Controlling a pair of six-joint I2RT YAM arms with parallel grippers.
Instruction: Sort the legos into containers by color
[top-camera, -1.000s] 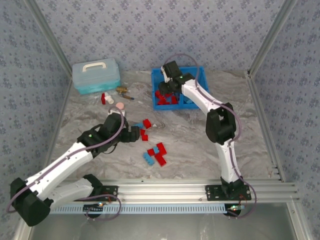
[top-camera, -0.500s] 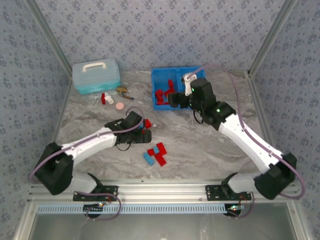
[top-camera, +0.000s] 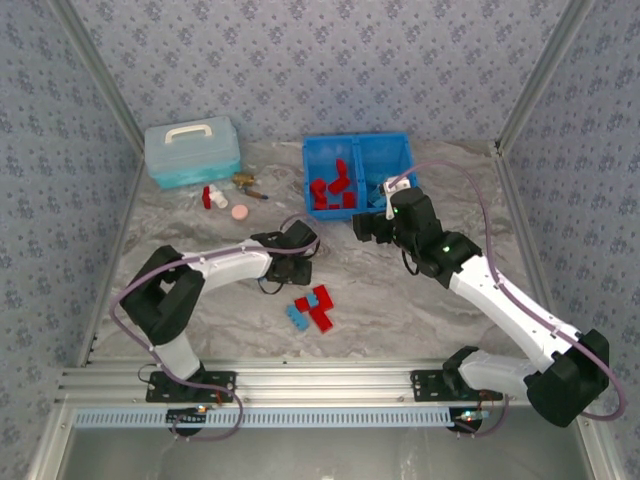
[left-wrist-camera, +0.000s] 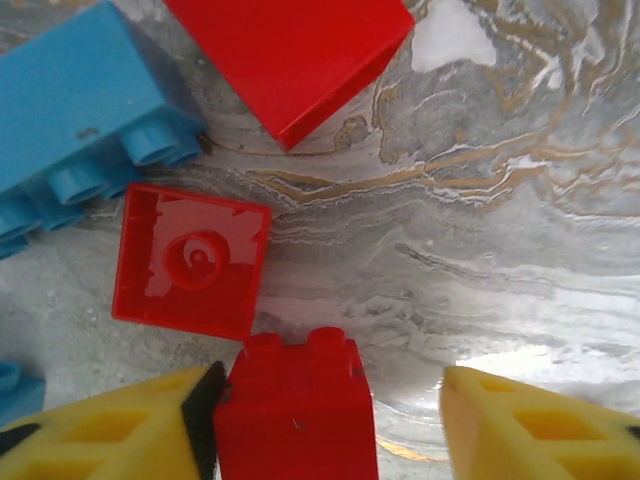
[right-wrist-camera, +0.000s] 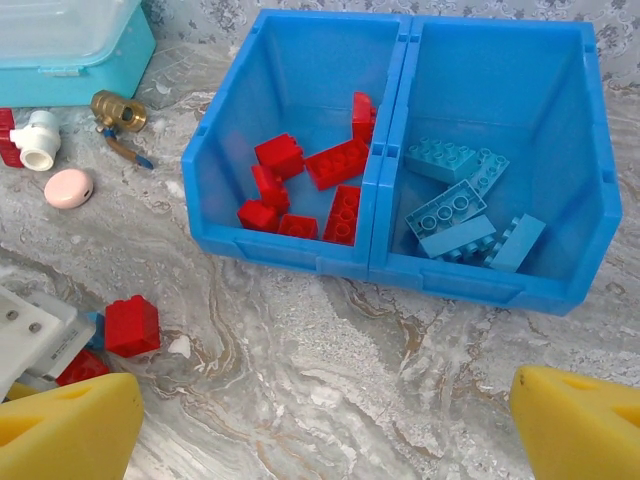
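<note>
So, left gripper (left-wrist-camera: 325, 400): spread open, nothing pinched, with a red lego (left-wrist-camera: 295, 415) standing between the fingers, snug against one and with a clear gap to the other. Just ahead of the tips, a second red lego (left-wrist-camera: 190, 260) flipped hollow side up, right beside the first. Further ahead, a light blue lego (left-wrist-camera: 80, 110) and a bigger red block (left-wrist-camera: 290, 50), all on the marbled table (left-wrist-camera: 520, 200). Then right gripper (right-wrist-camera: 320, 410): wide open too, holding zilch, hanging over bare table. Straight ahead of it, the blue bin (right-wrist-camera: 300, 250), with red legos (right-wrist-camera: 335, 165) in the compartment to its left and light blue legos (right-wrist-camera: 450, 215) in the one to its right.
</note>
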